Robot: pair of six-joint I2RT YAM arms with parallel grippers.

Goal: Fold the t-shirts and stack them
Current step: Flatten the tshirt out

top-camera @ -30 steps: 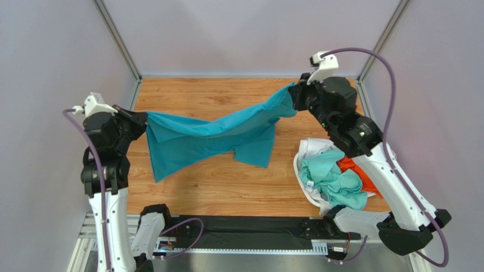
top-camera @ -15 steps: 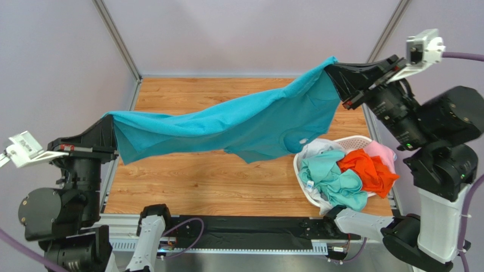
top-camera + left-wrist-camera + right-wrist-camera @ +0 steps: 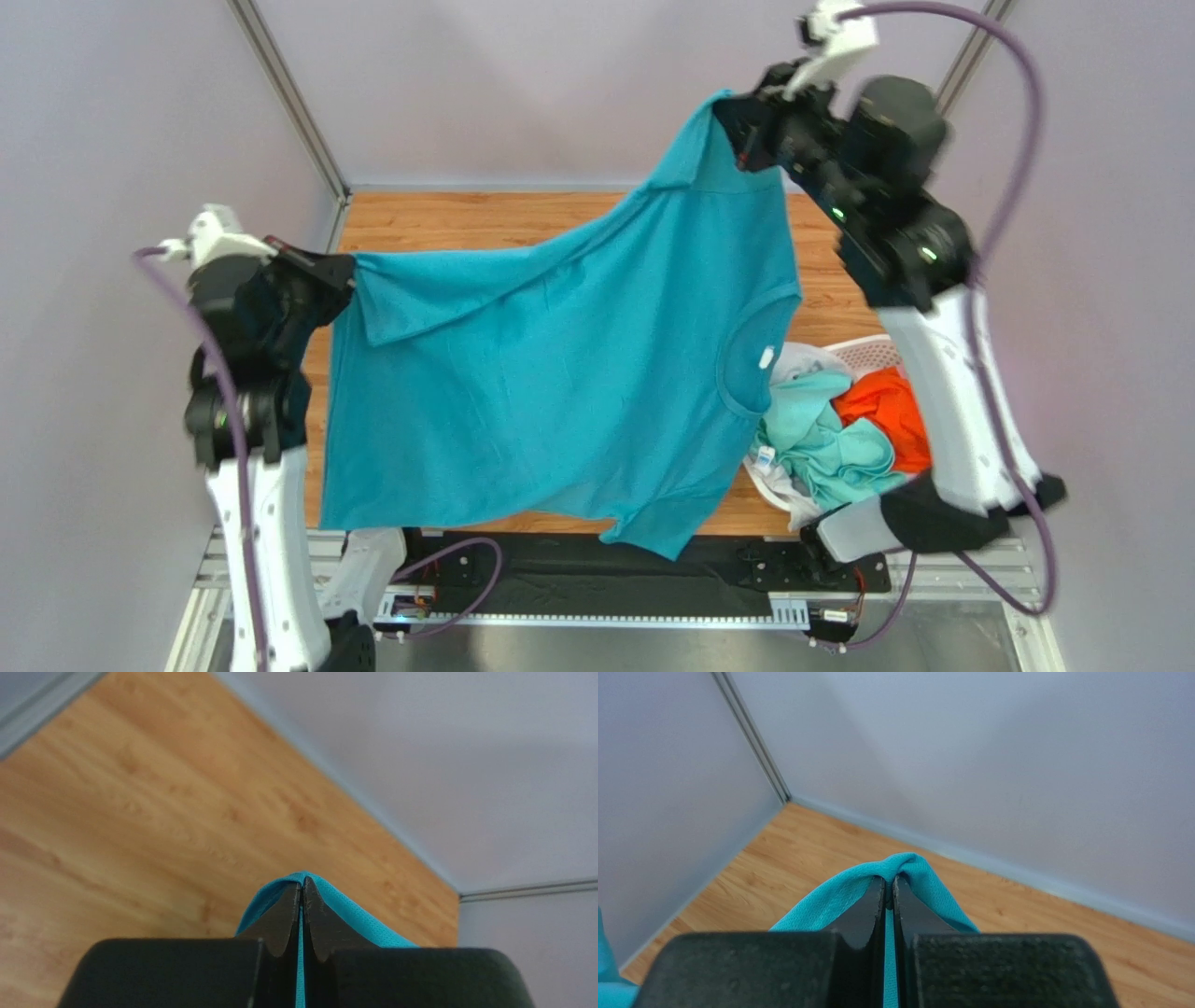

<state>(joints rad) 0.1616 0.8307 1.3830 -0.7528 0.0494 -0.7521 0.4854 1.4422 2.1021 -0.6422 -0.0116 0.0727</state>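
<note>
Two grippers were pinched shut on the deep teal-blue short-sleeved cloth t-shirt. In each wrist view the jaws were pressed together with a ridge of teal fabric bulging over the tips. The left gripper held one end of the upper edge and the right gripper held the other. Which part of the garment each had could not be told.

Change noted: a second before, the shirt sagged as a twisted band between the grippers, low over the wooden table. Half a second before, it was pulled long. Now the right gripper stood higher and farther back than the left. The cloth hung below and between them as one broad open sheet, its neck opening showing beneath the right gripper. The lower edge dangled down past the near table edge.

Judgement: the shake-out had worked and the shirt was spread and readable, likely ready to be laid flat. No fold had been made yet.

Below the right gripper, just beside the shirt's edge, sat the white perforated plastic laundry basket. It held a mint green shirt, an orange shirt and something white.
</note>
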